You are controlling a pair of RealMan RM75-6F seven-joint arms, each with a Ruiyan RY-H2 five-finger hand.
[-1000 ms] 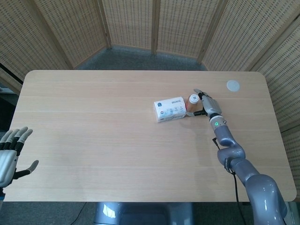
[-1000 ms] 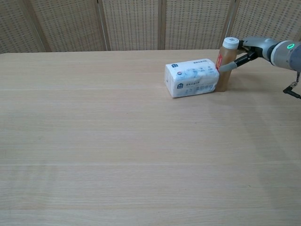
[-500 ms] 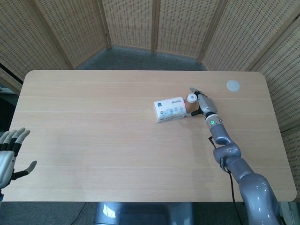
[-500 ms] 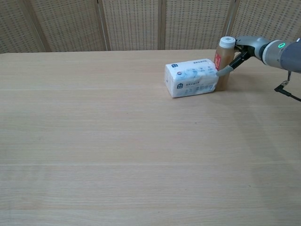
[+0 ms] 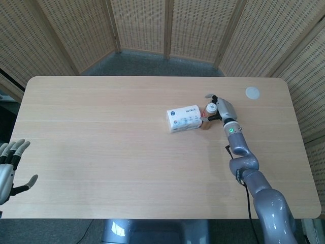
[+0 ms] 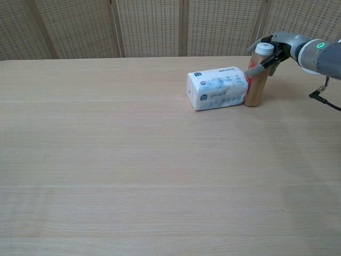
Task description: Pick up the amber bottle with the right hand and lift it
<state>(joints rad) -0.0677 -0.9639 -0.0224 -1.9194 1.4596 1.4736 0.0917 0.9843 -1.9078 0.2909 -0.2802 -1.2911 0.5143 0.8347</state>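
The amber bottle (image 6: 254,88) with a white cap (image 6: 264,49) stands on the table against the right end of a white tissue pack (image 6: 217,88). It leans, with its top tilted to the right and its base on the wood. My right hand (image 6: 278,46) wraps the bottle's upper part: the thumb (image 6: 256,69) crosses its front and the fingers curl behind the cap. The head view shows the same bottle (image 5: 206,121) and right hand (image 5: 222,109). My left hand (image 5: 7,170) hangs at the lower left, off the table, fingers spread and holding nothing.
The tissue pack (image 5: 184,118) lies just left of the bottle, touching it. A small white disc (image 5: 252,92) sits near the far right corner of the table (image 5: 127,162). Wicker screens stand behind the table.
My right hand has closed in from beside the bottle to around its top. The bottle has tipped from upright to leaning right. The left hand has stayed about where it was.
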